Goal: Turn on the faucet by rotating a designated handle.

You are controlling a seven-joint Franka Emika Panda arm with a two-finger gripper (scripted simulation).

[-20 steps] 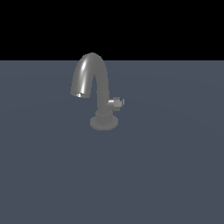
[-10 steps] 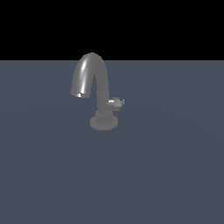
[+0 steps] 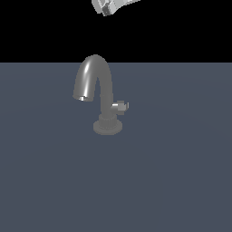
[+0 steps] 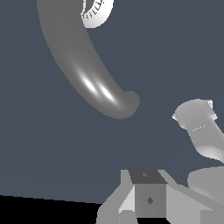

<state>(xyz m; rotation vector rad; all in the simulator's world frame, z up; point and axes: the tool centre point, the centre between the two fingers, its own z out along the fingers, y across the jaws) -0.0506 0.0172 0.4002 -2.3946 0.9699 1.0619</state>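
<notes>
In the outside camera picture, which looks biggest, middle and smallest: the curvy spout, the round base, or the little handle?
1. Spout, the biggest.
2. Base, in the middle.
3. Handle, the smallest.
They are all parts of one faucet, so camera distance hardly changes this.

Both of my views are flat, even renders with no grain and no motion blur. The floor (image 3: 172, 181) is a dull slate blue, lit uniformly, and I see no cast shadows on it, not even beside the faucet (image 3: 97, 86). Above it the background is pure black. In the exterior view the faucet carries a soft pale sheen along the outer curve of its spout and a small bright glint at the mouth; the handle (image 3: 121, 106) catches a small highlight too. In my wrist view the spout shows two sharp white glare spots side by side. Edges look slightly jagged and coarse. I see no bending at the borders.
</notes>
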